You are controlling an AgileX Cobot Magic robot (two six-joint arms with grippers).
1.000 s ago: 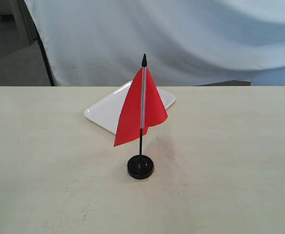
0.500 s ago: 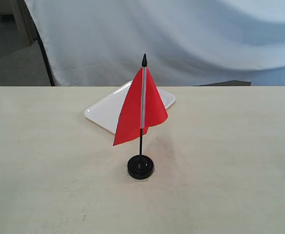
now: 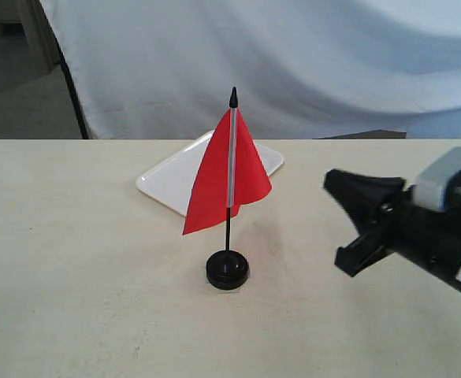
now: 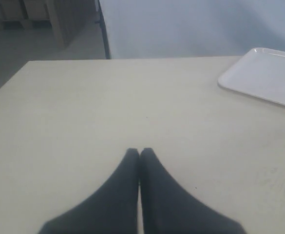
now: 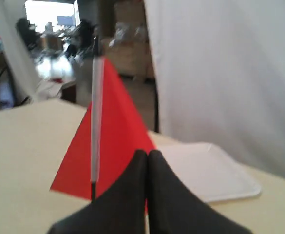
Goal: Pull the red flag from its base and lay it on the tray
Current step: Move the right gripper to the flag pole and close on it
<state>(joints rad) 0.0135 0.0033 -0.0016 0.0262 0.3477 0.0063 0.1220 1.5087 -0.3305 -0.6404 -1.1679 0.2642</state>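
Tabletop [image 3: 65, 307] scene from the exterior camera, cream-coloured and wide. Shows the red flag [image 3: 214, 189] standing upright near the middle, with its black stick seated in the base [image 3: 227, 270], its pointed tip at 12 o'clock and its cloth hanging from the white sleeve toward 7 o'clock. Places the tray [image 3: 167, 177] at 12 o'clock from the base, flat on the table, apart from the base and partly hidden behind the red cloth. Finds the right gripper [image 5: 147, 157] at 3 o'clock from the flag, over the table, aimed toward 9 o'clock and clear of stick, cloth and base. Catches, through the right wrist camera, its black fingertips pressed together with nothing between them, and the flag ahead, untouched, with the tray beyond. Picks up the left gripper [image 4: 140, 152] through the left wrist camera alone: clenched tip to tip on nothing, above the tabletop, with a corner of the tray farther off. Hangs a white drape [image 3: 293, 63] behind the far table edge, from 10 o'clock round to 2 o'clock
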